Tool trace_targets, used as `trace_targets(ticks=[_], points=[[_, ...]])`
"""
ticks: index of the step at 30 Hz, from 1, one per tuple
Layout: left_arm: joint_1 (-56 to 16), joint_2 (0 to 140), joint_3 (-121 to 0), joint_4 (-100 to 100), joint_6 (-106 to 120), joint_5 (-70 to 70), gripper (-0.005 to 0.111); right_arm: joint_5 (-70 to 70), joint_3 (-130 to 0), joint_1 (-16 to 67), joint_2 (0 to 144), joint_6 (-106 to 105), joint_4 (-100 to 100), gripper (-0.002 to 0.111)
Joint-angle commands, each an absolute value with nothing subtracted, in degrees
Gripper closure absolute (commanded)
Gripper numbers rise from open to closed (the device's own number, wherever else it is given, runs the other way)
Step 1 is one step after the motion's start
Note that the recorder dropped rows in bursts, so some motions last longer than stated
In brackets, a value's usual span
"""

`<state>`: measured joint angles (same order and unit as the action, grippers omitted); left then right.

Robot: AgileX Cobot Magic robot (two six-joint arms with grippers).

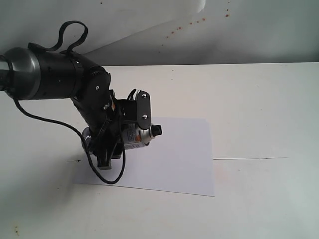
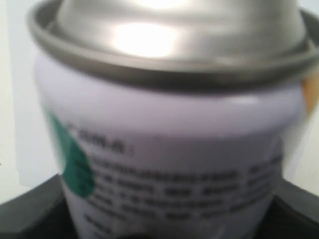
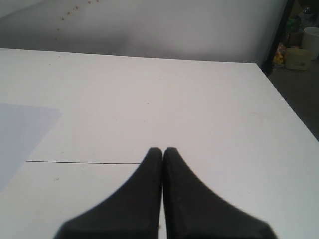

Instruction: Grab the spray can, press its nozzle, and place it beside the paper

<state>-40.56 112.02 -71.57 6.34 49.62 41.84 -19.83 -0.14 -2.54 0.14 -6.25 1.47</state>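
Observation:
My left gripper is shut on the spray can, holding it tilted on its side above the paper. The can's small black nozzle points right, out over the sheet. In the left wrist view the spray can fills the frame, blurred, with its white printed label, a green patch and its shiny domed top; the nozzle is out of that view. My right gripper is shut and empty above the bare table, with a corner of the paper to one side. The right gripper is not in the exterior view.
The white table carries a thin dark seam running right from the paper's edge. A black cable hangs from the left arm over the paper. Past the table's right edge, cluttered objects stand on the floor.

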Motion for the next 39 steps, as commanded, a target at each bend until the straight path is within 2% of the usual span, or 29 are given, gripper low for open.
trace_targets(ticks=[1,6,8,9,11,13,18,22,28,35,39], points=[[-40.57,111.32,-72.33,4.59,49.73,40.82,0.107,-19.49,0.0,-2.74,0.0,-6.38,1.12,0.108],[-40.57,111.32,-72.33,4.59,49.73,40.92,0.107,-18.04,0.0,-2.74,0.0,-6.38,0.83,0.108],[-40.57,111.32,-72.33,4.59,49.73,40.92,0.107,-7.59,0.0,-2.74,0.0,-5.29,4.83,0.108],[-40.57,111.32,-72.33,4.82,49.73,40.92,0.107,1.44,0.0,-2.74,0.0,-3.89,12.64,0.108],[-40.57,111.32,-72.33,4.83,49.96,40.92,0.107,10.16,0.0,-2.74,0.0,-2.7,26.0,0.108],[-40.57,111.32,-72.33,4.83,49.96,40.82,0.107,15.83,0.0,-2.74,0.0,-2.7,34.07,0.108],[-40.57,111.32,-72.33,4.83,49.96,40.82,0.107,24.22,0.0,-2.74,0.0,-4.17,33.09,0.108],[-40.57,111.32,-72.33,4.83,49.96,40.82,0.107,14.29,-3.56,-2.74,0.0,-4.31,21.22,0.108],[-40.57,111.32,-72.33,4.83,49.96,40.47,0.107,1.62,-15.43,-2.74,8.39,-4.31,19.51,0.108],[-40.57,111.32,-72.33,4.83,49.96,40.69,0.107,-22.36,-33.05,-2.74,37.84,-4.72,20.11,0.108],[-40.57,111.32,-72.33,4.83,49.96,40.69,0.107,-40.42,-42.44,-2.74,62.62,-14.39,31.6,0.108]])
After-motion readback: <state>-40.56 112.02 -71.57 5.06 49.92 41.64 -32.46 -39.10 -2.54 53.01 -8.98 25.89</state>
